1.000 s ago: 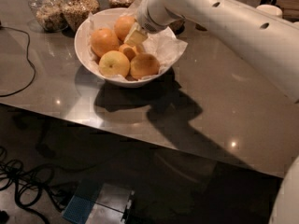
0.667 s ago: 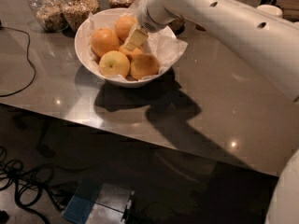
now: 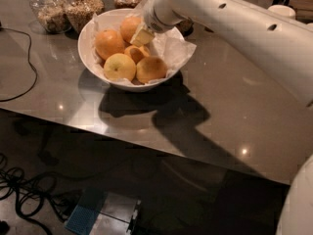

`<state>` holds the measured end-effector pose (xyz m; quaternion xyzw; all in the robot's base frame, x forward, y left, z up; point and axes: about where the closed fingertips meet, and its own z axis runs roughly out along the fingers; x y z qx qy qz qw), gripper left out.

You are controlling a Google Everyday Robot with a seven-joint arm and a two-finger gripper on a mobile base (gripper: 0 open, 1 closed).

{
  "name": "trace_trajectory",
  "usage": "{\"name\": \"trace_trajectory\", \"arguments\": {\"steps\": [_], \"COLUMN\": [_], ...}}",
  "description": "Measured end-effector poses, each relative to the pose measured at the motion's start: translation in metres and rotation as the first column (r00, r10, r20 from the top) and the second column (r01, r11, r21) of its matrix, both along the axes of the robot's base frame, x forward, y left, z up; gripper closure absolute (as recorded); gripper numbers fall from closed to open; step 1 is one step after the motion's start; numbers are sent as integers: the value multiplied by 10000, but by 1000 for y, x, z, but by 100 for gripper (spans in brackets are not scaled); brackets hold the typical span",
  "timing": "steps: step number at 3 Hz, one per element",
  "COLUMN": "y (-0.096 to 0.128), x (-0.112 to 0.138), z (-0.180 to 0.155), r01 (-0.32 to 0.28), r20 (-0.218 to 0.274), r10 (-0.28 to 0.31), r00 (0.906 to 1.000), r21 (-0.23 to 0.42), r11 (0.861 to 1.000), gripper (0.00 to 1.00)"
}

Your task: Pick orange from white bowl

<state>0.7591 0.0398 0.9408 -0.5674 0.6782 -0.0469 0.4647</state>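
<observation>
Five oranges (image 3: 110, 43) sit in the one white bowl (image 3: 86, 47), on crumpled white paper (image 3: 178, 50). The middle orange is half hidden by its neighbours. The gripper (image 3: 142, 35) is above the fruit in the bowl, its yellowish tip at the back orange. I cannot tell whether it touches the fruit or whether it has hold of anything. One white arm (image 3: 234, 23) reaches in from the bowl's right. Behind the bowl stand three glass jars (image 3: 83, 6) of brownish contents, tops cut off. Left of the bowl, one black cable (image 3: 36, 72) lies on the grey counter (image 3: 220, 111).
</observation>
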Motion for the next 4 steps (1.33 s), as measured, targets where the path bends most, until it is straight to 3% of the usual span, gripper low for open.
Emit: {"name": "trace_trajectory", "arguments": {"steps": [2, 4], "y": [13, 30], "x": [7, 7], "z": [-6, -17], "r01": [-73, -258], "r20": [-16, -328], "r10": [73, 291], "r00": [10000, 9990], "r21": [403, 971], "r11": [9992, 9949], "gripper": [32, 34]}}
